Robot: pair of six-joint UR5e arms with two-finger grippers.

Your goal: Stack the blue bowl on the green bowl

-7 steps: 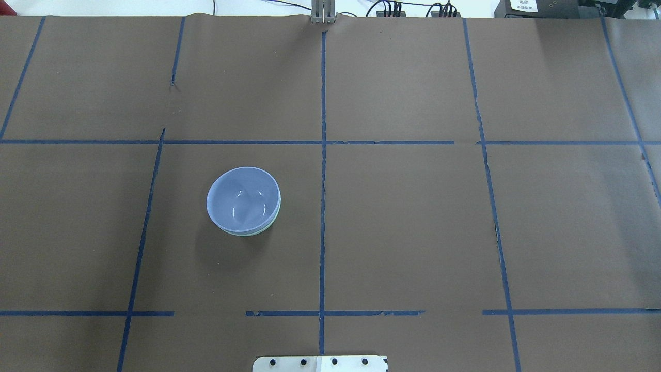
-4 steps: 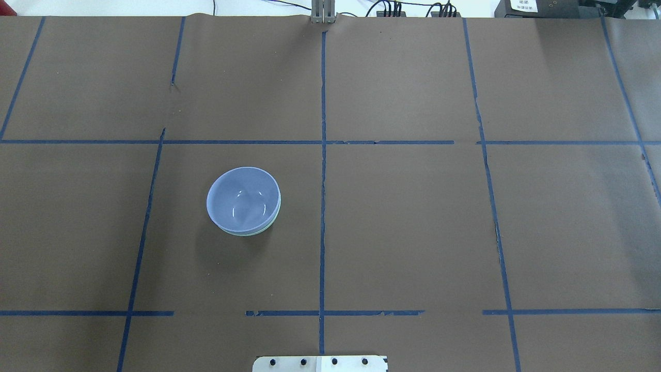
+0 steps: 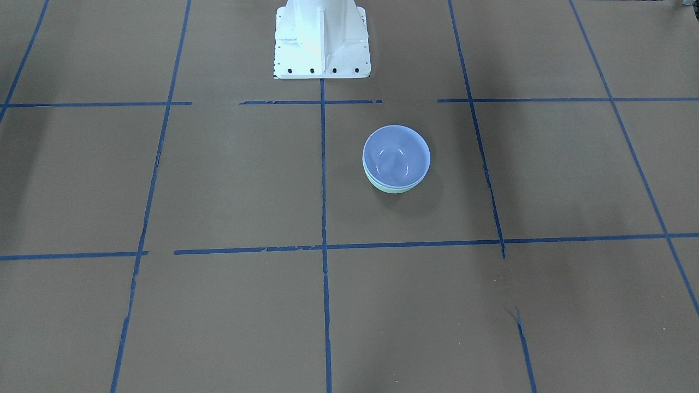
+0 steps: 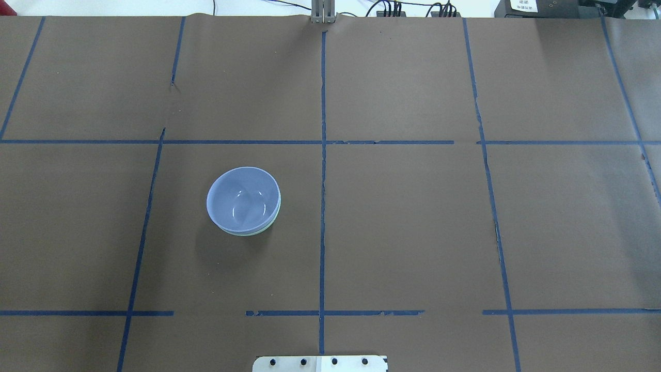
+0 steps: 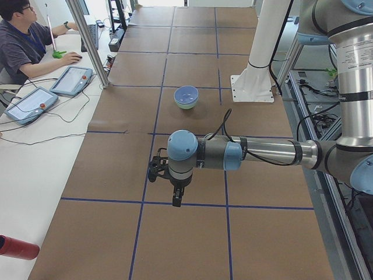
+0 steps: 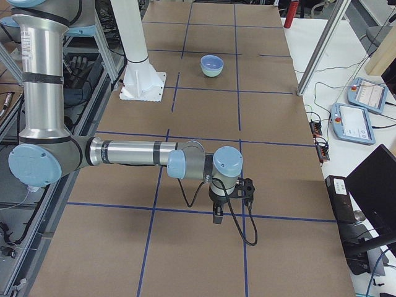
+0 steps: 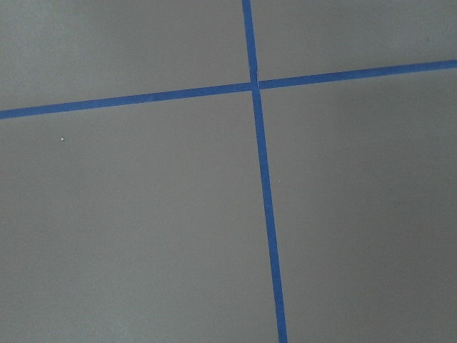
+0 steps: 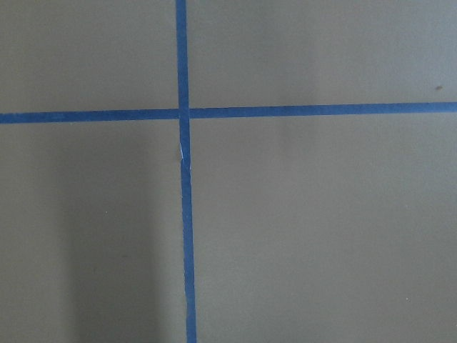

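- Evidently, in the front-facing view, the blue bowl (image 3: 396,155) is seen nested inside the green bowl (image 3: 391,189). Only a thin green crescent is shown, at the stack's 6 o'clock edge. The stack is set on the brown table (image 3: 218,180), at about 5 o'clock from the robot base (image 3: 322,41). No gripper is shown.
- Overhead view: the stack is found at 9 o'clock from frame centre, on the robot's left half, with green exposed at 5 o'clock of the rim. The stacking is judged done. Both bowls are judged light, rigid and, being glossy, slippery. The material cannot be told, so chipping is not ruled out. Were a regrasp needed, the blue rim alone would best be pinched, one finger inside the wall and one outside.
- Exterior left view: the left gripper (image 5: 175,197) is held pointing down over a blue tape line (image 5: 192,205), well apart from the bowls. Its jaws are parted.
- Exterior right view: the right gripper (image 6: 218,213) is held likewise, well apart from the bowls. Its jaws are parted.
- Wrist views: only tape crossings on brown paper are shown, with no fingers and no bowl.
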